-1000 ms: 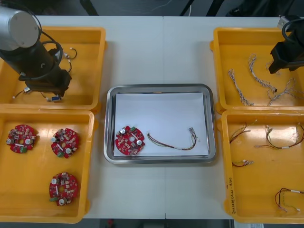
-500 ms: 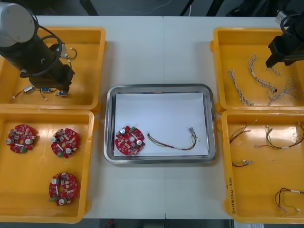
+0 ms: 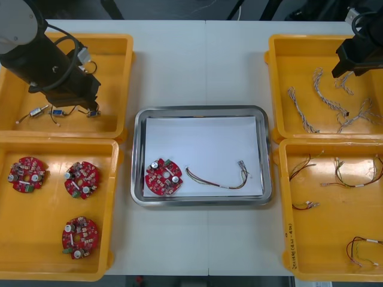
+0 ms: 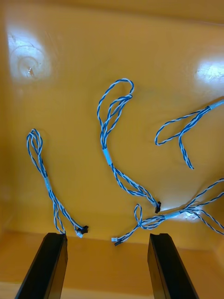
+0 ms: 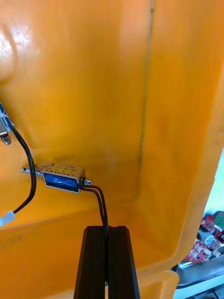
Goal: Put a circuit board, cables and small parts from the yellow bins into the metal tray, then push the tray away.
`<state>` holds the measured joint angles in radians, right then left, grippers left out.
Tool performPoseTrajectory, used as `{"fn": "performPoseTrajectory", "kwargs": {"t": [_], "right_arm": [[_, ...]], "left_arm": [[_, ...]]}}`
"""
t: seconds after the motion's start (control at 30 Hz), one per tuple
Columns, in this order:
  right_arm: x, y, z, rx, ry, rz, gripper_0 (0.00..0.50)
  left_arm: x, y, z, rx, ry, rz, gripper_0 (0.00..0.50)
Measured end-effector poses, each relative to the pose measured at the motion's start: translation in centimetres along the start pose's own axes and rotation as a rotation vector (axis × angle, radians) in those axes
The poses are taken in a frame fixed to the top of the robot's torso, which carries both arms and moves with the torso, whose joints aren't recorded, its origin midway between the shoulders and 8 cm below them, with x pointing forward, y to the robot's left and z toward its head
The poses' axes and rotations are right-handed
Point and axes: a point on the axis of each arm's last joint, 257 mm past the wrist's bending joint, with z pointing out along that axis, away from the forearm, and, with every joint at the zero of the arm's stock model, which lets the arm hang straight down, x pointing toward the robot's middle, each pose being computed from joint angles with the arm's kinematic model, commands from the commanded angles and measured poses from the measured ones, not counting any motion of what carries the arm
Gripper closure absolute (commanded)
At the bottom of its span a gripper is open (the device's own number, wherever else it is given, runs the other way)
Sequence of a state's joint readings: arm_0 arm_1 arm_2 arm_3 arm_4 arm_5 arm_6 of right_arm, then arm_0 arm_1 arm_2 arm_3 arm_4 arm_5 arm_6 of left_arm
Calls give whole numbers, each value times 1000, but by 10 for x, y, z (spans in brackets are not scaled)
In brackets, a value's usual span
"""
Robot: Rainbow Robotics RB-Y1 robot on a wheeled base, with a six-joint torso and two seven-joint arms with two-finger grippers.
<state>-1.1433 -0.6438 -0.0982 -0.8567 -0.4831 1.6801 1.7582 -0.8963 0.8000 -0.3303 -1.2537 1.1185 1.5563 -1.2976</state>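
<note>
Left wrist view: left gripper (image 5: 105, 231) clamps the black wires (image 5: 100, 202) of a small metal part (image 5: 60, 179) lying crosswise to its fingers; right gripper (image 4: 107, 238) spread wide over cables (image 4: 108, 156).

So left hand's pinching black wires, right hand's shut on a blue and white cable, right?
No: the left hand does pinch the black wires, but the right wrist view shows the right hand open above the blue and white cables.

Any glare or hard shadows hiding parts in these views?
Right wrist view: two bright glare patches on the yellow bin floor, beside the blue and white cables. Front view: the metal tray rim gleams, nothing hidden. Left wrist view: small metal part, wire pinched in the left claw, evenly lit.
</note>
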Motion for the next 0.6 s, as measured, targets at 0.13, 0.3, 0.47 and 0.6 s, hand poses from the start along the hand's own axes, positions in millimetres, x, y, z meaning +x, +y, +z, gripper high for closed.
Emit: {"fn": "performPoseTrajectory", "kwargs": {"t": [0.13, 0.3, 0.47, 0.6], "right_arm": [[-5, -2, 3, 20, -17, -21, 0], [-10, -6, 11, 59, -27, -137, 0], [-7, -14, 26, 62, -23, -210, 0], [-2, -21, 38, 60, -14, -230, 0]], "left_arm": [[-5, -1, -1, 7, -19, -2, 500], [-8, 0, -1, 0, -31, -1, 500], [-9, 2, -1, -8, -34, -1, 494], [-9, 3, -1, -10, -34, 0, 153]]}}
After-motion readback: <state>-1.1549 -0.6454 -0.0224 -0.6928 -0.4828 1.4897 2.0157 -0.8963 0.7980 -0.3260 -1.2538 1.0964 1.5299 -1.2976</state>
